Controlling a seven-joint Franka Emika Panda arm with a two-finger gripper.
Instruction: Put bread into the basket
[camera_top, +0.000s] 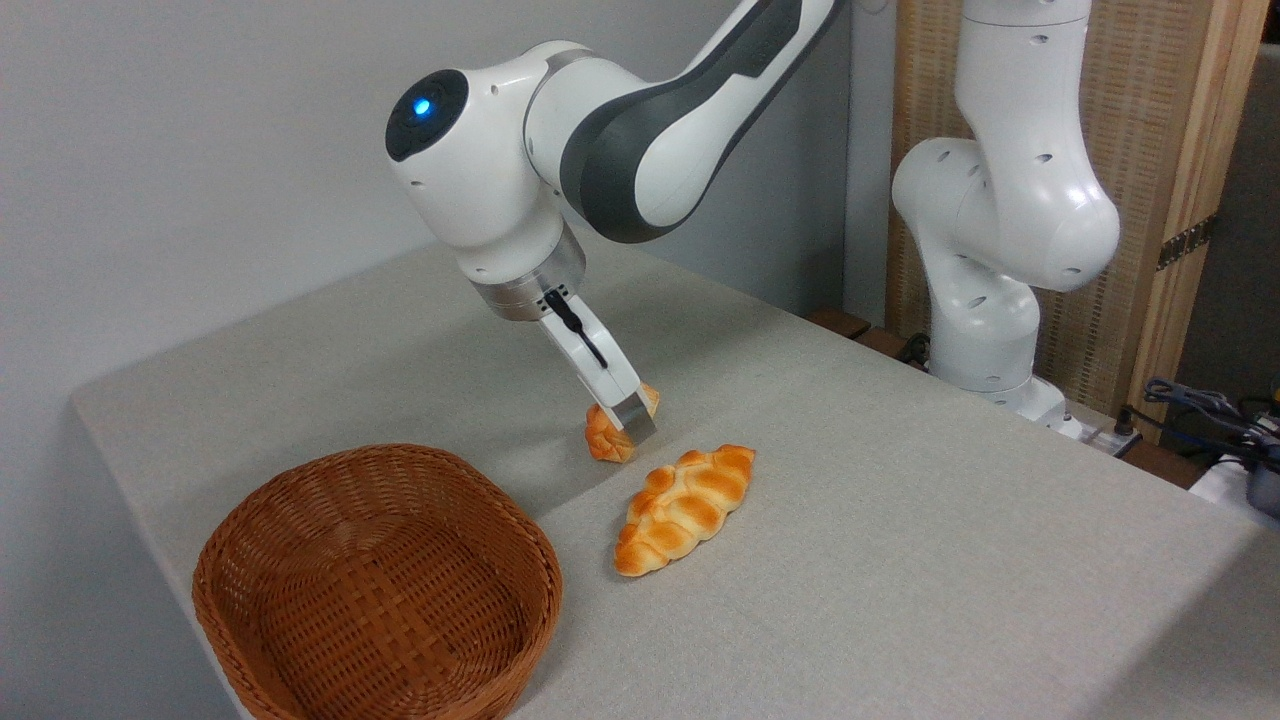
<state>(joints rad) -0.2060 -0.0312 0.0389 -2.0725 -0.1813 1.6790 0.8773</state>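
Note:
The bread (604, 433), a small golden-orange wedge bun, sits between the fingers of my gripper (630, 425) near the middle of the table. The jaws are still wide open, closing toward its sides, and one finger hides part of it. I cannot tell whether the bun rests on the cloth or hangs just above it. The brown wicker basket (300, 520) lies empty at the front left, a short way below and left of the gripper.
A longer braided golden loaf (685, 508) lies just right of and in front of the gripper. The arm's white base (990, 330) stands at the back right. The table edge (140, 500) runs close beside the basket on the left.

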